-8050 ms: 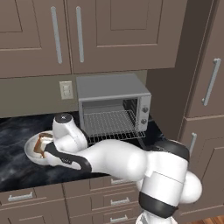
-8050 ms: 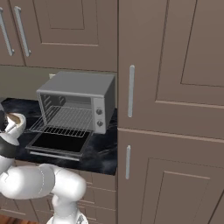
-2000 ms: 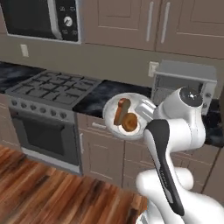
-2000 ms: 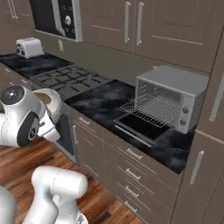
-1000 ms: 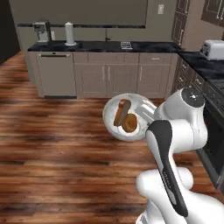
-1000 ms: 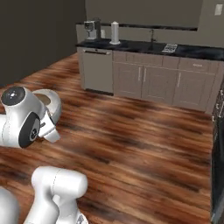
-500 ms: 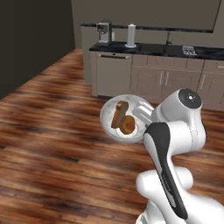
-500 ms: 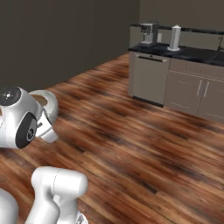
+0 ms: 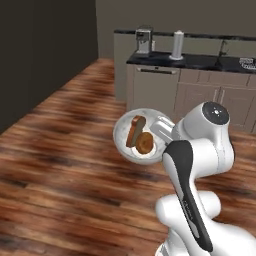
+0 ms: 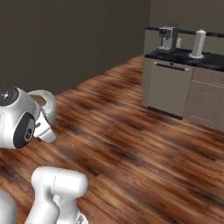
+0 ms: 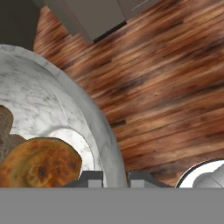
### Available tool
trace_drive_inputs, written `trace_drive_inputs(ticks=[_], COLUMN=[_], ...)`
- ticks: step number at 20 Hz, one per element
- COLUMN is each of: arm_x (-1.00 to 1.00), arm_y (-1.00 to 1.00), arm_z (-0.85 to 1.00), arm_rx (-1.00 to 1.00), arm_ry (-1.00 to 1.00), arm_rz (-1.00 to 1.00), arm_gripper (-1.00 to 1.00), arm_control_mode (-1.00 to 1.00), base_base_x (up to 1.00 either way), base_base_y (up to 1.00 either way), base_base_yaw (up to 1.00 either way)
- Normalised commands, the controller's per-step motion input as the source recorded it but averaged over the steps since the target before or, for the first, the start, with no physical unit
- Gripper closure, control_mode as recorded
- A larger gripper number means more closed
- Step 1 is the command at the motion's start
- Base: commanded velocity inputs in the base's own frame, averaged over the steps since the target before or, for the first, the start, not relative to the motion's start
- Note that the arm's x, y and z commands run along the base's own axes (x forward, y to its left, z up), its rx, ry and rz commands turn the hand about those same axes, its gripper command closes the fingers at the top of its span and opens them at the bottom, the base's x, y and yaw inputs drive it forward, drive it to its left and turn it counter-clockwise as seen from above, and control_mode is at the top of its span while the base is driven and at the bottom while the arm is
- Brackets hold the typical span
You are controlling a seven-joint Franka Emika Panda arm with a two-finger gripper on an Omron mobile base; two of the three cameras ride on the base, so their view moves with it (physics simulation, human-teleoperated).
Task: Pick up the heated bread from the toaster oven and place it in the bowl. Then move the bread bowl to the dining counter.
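The white-grey speckled bowl [image 9: 120, 133] hangs in the air over the wooden floor, in front of my arm. My gripper [image 9: 161, 134] is shut on its right rim. Inside lie the small golden-orange heated bread [image 9: 145, 144] and a darker brown upright slice [image 9: 134, 131]. In the hand view the bowl rim [image 11: 101, 127] runs down between my fingertips [image 11: 91, 178], with the gripper [image 11: 114, 179] clamped on it and the heated bread [image 11: 39, 165] just left of it. The bowl [image 10: 50, 103] peeks out behind my arm's joint in the right base view. The toaster oven and the dining counter are out of view.
Brown plank floor [image 9: 60, 150] spreads all around. At the back stands a black-topped kitchen counter [image 9: 200, 61] over grey cabinets, carrying a coffee machine [image 9: 144, 39] and a white cylinder [image 9: 177, 45]. A dark wall [image 10: 65, 39] closes the left side.
The whole scene has swung because the base is moving: the counter with the coffee machine has slid right and come closer. The bowl with the bread stays in my grip, unchanged against the arm.
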Motion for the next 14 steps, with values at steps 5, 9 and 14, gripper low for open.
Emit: trace_drive_inputs(ticks=[5, 9, 14], arm_x=[0.00, 0.00, 0.00], arm_y=[0.00, 0.00, 0.00], arm_z=[0.00, 0.00, 0.00], arm_rx=[0.00, 0.00, 0.00], arm_ry=[0.00, 0.00, 0.00], arm_rz=[0.00, 0.00, 0.00], arm_gripper=[1.00, 1.00, 1.00], arm_control_mode=[1.00, 1.00, 1.00], base_base_x=[1.00, 1.00, 1.00], base_base_y=[0.75, 0.72, 0.65], base_base_yaw=[-0.02, -0.20, -0.30])
